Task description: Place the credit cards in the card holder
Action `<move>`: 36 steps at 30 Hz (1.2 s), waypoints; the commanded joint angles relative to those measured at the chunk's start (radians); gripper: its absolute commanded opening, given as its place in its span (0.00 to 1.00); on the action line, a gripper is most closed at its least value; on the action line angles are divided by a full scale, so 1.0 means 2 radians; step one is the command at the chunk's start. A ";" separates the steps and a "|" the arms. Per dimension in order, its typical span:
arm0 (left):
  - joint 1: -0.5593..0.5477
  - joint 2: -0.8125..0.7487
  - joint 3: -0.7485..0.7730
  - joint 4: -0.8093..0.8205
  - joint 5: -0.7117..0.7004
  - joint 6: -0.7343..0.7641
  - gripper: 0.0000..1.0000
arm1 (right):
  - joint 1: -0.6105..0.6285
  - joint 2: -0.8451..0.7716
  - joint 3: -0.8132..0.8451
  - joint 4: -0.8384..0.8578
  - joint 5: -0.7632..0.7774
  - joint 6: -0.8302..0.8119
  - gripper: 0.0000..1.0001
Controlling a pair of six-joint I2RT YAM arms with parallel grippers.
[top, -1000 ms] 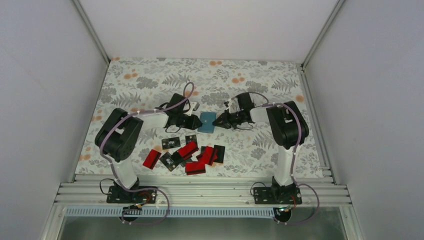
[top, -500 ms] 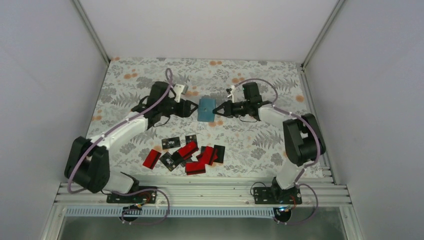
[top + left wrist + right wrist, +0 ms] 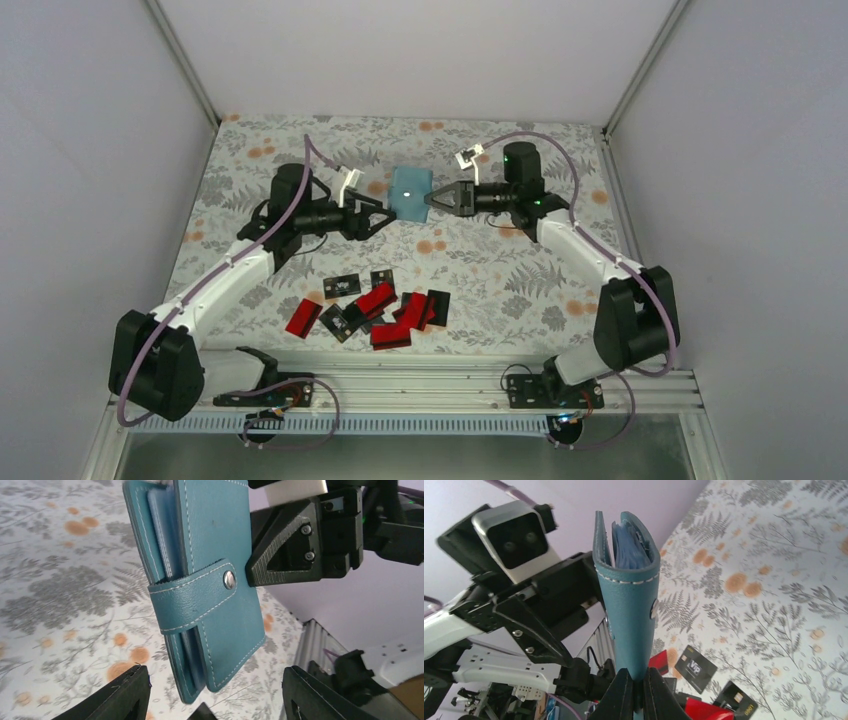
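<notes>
View: top external
Holder [image 3: 411,193]: teal, held up off the table [image 3: 500,280], over its far middle part.
Right gripper [image 3: 432,198]: clamped on the holder's right edge.
Left gripper [image 3: 385,216]: jaws spread wide, nothing held. It is pointed at the holder from the left, just beside it and not touching.
Cards [image 3: 375,308]: red and black, heaped loosely and overlapping on the table by its near edge, about mid-width. They are well apart from the holder.

View: left wrist
Holder: seen close up and closed. A strap [image 3: 192,600] is wrapped round it and fastened by a snap [image 3: 229,579]. Inner pockets are seen along one edge.
Right gripper: pinched on the holder's edge, at the right of the view.
Left gripper: both tips are seen at the bottom, far apart. The holder is beyond and between them, with a gap on each side.

View: right wrist
Holder: stood on edge, with its lower end pinched between the right gripper's tips.
Left gripper: just left of the holder; no contact is seen.
Cards: a few black and red ones are seen on the table, lower right.
</notes>
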 commanded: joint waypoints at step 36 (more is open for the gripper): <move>-0.041 0.005 0.097 0.115 0.169 -0.091 0.02 | 0.000 -0.062 0.041 0.110 -0.123 0.021 0.63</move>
